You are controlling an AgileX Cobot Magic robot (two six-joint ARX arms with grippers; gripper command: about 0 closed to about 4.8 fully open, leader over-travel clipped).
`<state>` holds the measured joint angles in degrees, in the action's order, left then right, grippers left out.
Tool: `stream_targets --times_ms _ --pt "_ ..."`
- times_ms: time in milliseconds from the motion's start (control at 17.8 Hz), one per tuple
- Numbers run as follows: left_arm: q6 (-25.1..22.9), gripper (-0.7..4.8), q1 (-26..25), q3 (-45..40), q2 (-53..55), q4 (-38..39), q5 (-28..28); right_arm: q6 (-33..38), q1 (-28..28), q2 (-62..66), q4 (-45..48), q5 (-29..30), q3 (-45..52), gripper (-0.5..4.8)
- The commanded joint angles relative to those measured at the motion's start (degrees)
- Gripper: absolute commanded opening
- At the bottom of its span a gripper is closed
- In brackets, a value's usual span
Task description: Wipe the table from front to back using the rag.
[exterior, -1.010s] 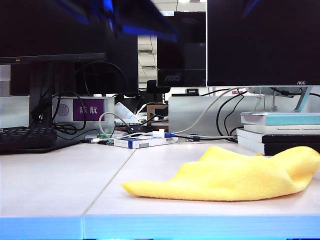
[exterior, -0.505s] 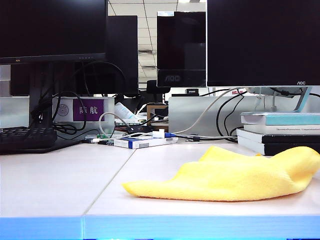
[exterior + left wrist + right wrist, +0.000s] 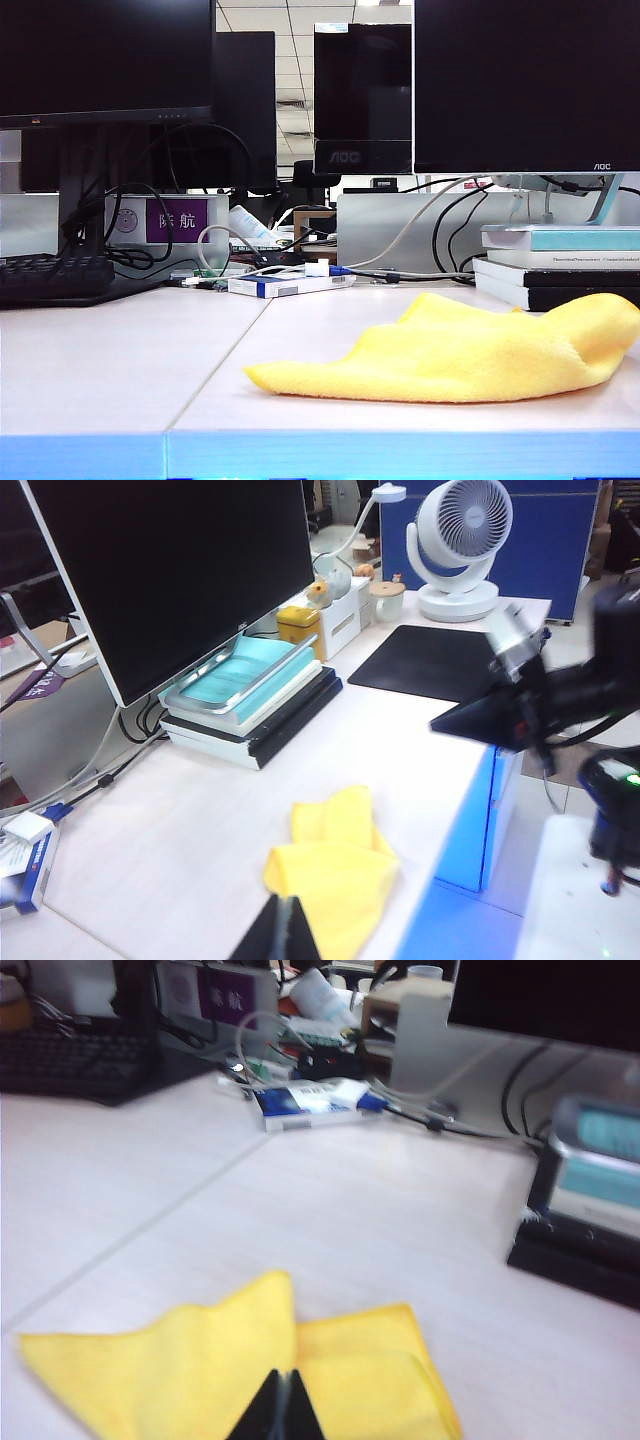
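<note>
The worktop [image 3: 110,370] is stretching wide and off-white, a thin seam running back across it and a light blue edge lining its front. Large dark monitors [image 3: 525,85] are standing along its back, with a stack of books [image 3: 560,265] sitting under the right-hand one and a black keyboard [image 3: 55,275] lying at the far left. The rag [image 3: 470,350], bright yellow and fuzzy, is lying loosely folded on the worktop near the front edge, right of the seam and just in front of the books. A small white-and-blue box [image 3: 290,284] is resting further back among tangled cables, well apart from the rag.

Neither arm is showing in the exterior view. The left tool [image 3: 283,932] is hovering high up, short of the rag, with its tips pressed together, gripping nothing. The right tool [image 3: 281,1410] is likewise hanging back short of the rag, its tips meeting in a point and holding nothing.
</note>
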<state>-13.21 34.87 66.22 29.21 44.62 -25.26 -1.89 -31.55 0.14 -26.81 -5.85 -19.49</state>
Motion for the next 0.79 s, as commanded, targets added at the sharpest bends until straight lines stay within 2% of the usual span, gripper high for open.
stream_targets --times_ms 56,224,505,673,786 --pt "0.87 -0.06 0.04 0.00 -3.54 6.84 2.40 -0.09 0.22 0.98 2.19 -3.72 0.85 0.00" --pt "1.68 -0.06 0.04 -0.04 -6.05 10.45 4.74 1.31 0.15 0.87 1.60 -3.69 1.01 -0.01" --pt "1.66 -0.06 0.04 -5.57 -8.07 9.01 4.87 3.48 0.15 0.90 0.94 -6.71 6.38 -0.01" --pt "1.81 -0.06 0.04 -14.99 -8.28 0.17 1.81 3.52 0.15 0.87 1.33 -6.64 10.14 0.00" --pt "4.13 -0.06 0.04 -22.56 -8.26 -9.60 1.86 3.48 0.13 0.87 0.83 -6.45 11.10 0.00"
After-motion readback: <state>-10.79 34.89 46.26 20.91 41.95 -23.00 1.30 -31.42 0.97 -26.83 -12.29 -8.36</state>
